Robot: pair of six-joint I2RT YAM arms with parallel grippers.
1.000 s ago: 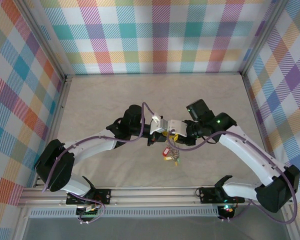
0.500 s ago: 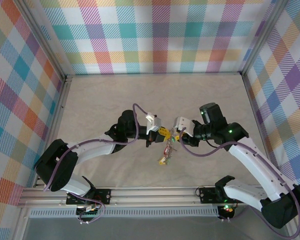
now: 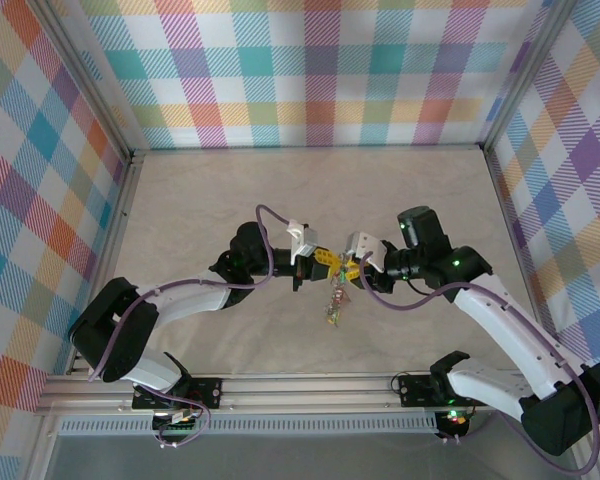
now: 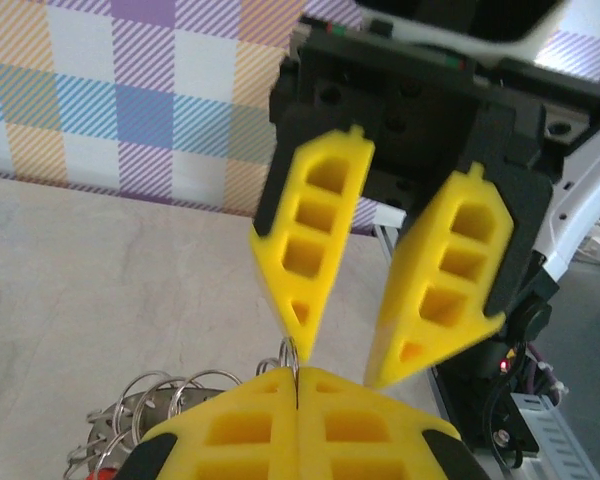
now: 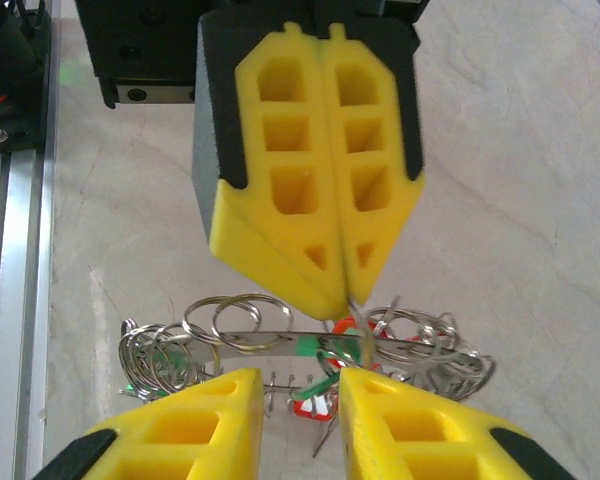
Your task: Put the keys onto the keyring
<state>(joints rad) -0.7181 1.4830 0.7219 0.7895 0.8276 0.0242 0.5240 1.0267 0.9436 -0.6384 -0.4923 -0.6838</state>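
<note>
The left gripper (image 5: 342, 290) is clenched, its yellow fingers pressed flat together on a thin strand of the keyring (image 4: 292, 355), which pokes out just past their tips. Facing it tip to tip, the right gripper (image 5: 298, 385) has its jaws apart and grasps nothing that can be seen; one fingertip (image 4: 302, 330) sits just beside the wire. Below the two, the keys (image 5: 265, 342) hang in a tangled bunch with small split rings and green and red tags, over the middle of the table (image 3: 230, 200), a little toward its near edge. The bundle looks light but loose, likely to swing and twist at any jolt. The wire seems stiff, smooth and thin, so it may slip or turn in a pinch. The best hold is probably a bare stretch of wire close beside the left fingers, not the dangling keys.
</note>
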